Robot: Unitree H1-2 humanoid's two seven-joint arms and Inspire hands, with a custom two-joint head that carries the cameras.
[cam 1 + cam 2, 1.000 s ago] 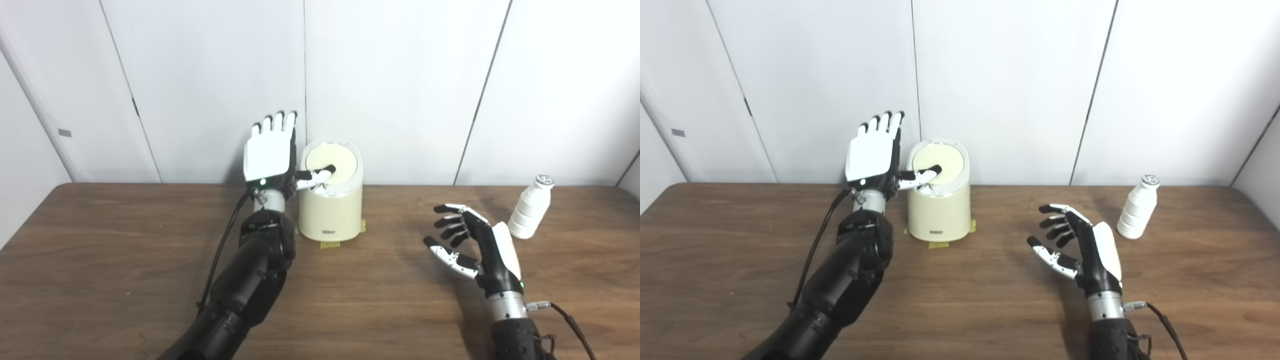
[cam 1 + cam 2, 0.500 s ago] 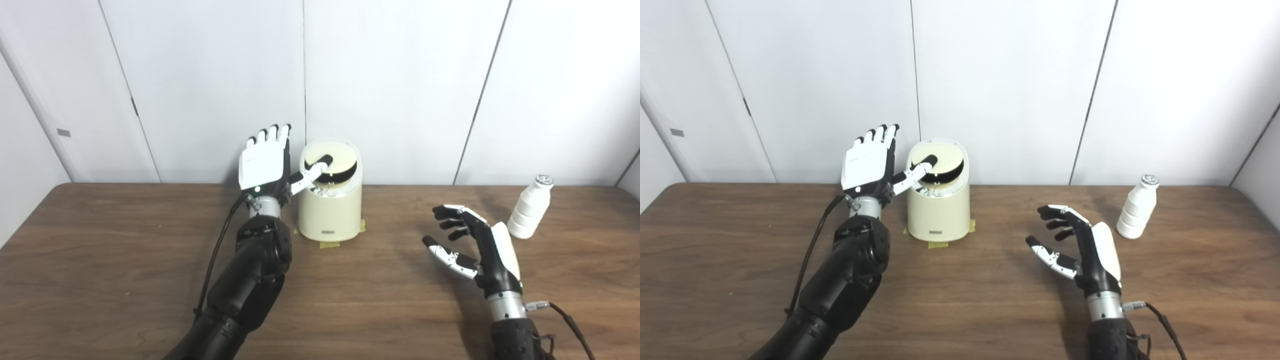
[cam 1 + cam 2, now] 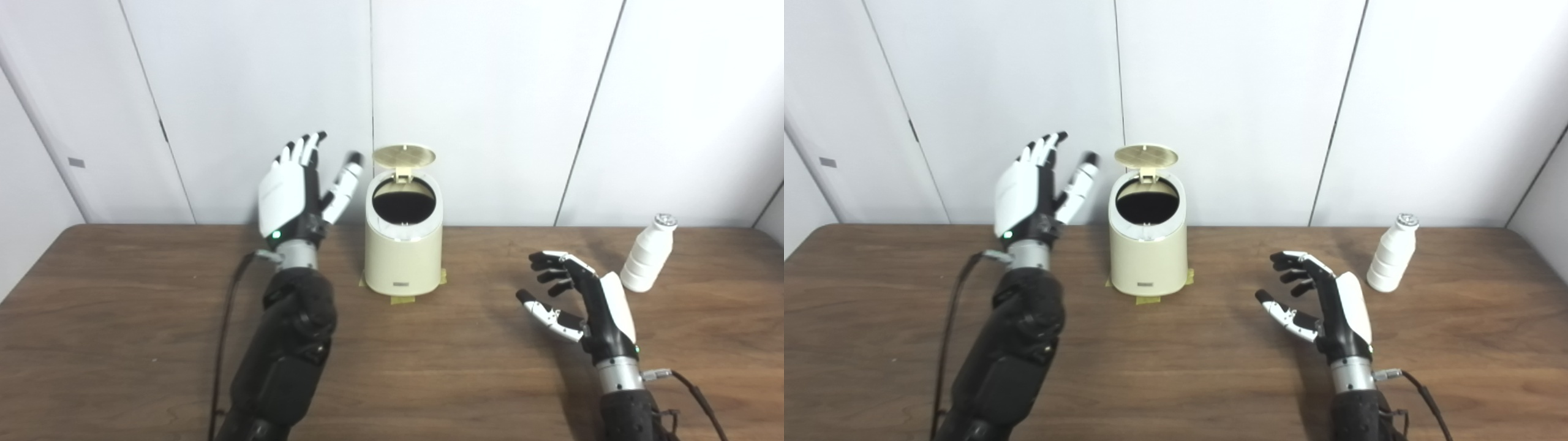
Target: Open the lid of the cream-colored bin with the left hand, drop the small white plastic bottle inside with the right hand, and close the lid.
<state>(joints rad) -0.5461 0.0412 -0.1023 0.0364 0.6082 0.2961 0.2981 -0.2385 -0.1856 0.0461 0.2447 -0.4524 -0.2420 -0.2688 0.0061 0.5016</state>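
Bin (image 3: pixel 403 254) lid (image 3: pixel 404 155) upright, left hand (image 3: pixel 293 193) spread empty beside it, right hand (image 3: pixel 582 303) loosely spread, bottle (image 3: pixel 648 261) untouched

The small dark label low on the bin (image 3: pixel 402 283) front is too blurred to read.

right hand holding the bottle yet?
No, the right hand is open and empty above the table, and the small white bottle stands apart from it.
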